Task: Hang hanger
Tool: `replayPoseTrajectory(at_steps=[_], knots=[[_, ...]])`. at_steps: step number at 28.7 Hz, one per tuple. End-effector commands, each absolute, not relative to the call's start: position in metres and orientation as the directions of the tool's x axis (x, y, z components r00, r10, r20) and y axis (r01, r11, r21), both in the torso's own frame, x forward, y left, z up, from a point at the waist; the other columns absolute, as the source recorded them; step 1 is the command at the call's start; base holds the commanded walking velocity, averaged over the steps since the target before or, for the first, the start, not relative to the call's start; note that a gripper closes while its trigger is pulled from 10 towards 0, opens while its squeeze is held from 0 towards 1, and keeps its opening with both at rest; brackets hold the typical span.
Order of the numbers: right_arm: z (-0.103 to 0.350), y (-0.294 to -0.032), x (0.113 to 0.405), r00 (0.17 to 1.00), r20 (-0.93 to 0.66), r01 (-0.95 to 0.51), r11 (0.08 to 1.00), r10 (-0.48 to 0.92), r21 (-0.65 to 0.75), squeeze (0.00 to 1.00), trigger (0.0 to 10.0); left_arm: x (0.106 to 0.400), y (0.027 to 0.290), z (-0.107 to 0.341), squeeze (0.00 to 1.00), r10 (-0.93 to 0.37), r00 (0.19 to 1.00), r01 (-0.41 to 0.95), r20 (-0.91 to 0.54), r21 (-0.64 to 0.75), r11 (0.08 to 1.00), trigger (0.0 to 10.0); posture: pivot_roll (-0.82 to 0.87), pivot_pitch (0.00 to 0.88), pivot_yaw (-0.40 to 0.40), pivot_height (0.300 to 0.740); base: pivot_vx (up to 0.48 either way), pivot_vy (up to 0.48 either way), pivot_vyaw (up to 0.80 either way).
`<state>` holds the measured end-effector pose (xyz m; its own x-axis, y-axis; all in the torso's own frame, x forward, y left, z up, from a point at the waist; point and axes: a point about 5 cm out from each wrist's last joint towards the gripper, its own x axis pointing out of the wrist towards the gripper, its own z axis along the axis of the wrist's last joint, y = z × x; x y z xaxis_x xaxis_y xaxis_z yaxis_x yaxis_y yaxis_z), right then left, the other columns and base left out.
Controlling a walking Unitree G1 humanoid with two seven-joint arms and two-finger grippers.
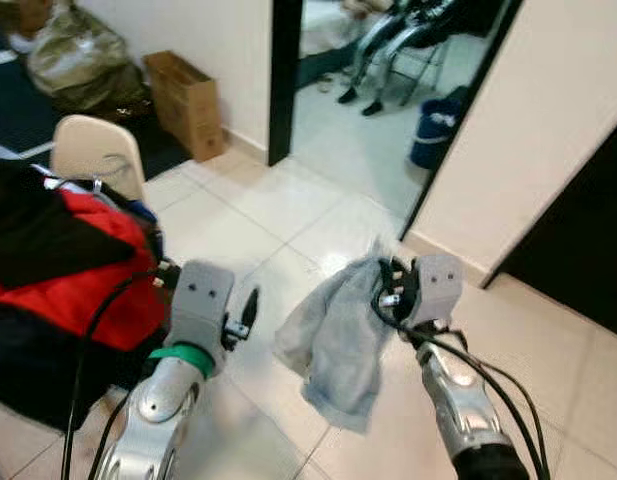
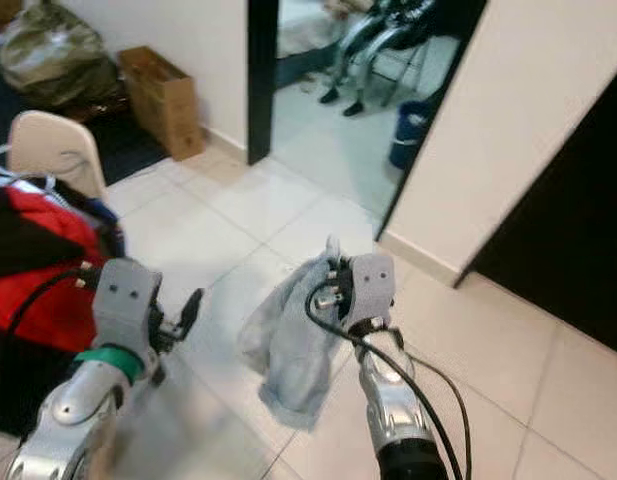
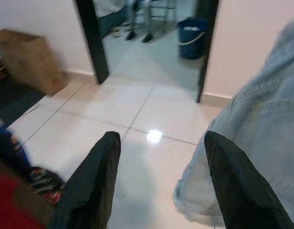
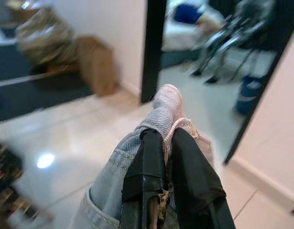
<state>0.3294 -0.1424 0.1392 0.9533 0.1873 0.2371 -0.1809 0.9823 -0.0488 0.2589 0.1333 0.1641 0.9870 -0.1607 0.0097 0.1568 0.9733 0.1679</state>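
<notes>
From the right gripper (image 1: pixel 388 285) hangs a limp, pale-blue denim garment (image 1: pixel 333 340).

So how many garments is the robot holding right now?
1: a pale denim garment pinched in the right gripper, hanging above the tiled floor. The left gripper is open. More clothes, red and black, lie piled at the robot's left.

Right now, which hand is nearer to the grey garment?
Right. The right hand is clamped on the grey garment, holding it up; the left hand is open beside it, not touching.
</notes>
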Motion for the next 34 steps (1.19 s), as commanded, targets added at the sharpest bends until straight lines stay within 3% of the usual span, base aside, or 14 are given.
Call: replayPoseTrajectory(at_steps=[1, 18, 26, 34], knots=[[0.144, -0.144, 0.329, 0.948, 0.268, -0.165, 0.985, 0.171, -0.047, 0.0, 10.0, 0.258, 0.132, 0.164, 0.0, -0.179, 0.984, 0.176, 0.006, 0.154, 0.972, 10.0, 0.03, 0.072, 0.014, 0.74, 0.0, 0.0, -0.8], [0.163, -0.151, 0.329, 0.932, 0.337, -0.117, 0.991, 0.134, -0.07, 0.0, 10.0, 0.261, 0.127, 0.172, 0.0, -0.24, 0.97, 0.233, 0.047, 0.125, 0.965, 10.0, 0.01, 0.069, 0.027, 0.74, 0.0, 0.0, -0.8], [0.168, -0.154, 0.33, 0.928, 0.352, -0.105, 0.992, 0.125, -0.074, 0.0, 10.0, 0.255, 0.122, 0.172, 0.0, -0.352, 0.935, 0.346, 0.032, 0.126, 0.93, 10.0, 0.01, 0.07, 0.027, 0.74, 0.0, 0.0, -0.8], [0.17, -0.153, 0.331, 0.926, 0.356, -0.106, 0.991, 0.127, -0.076, 0.0, 10.0, 0.253, 0.118, 0.171, 0.0, -0.383, 0.923, 0.378, 0.028, 0.109, 0.919, 10.0, 0.01, 0.068, 0.026, 0.74, 0.0, 0.0, -0.8]])
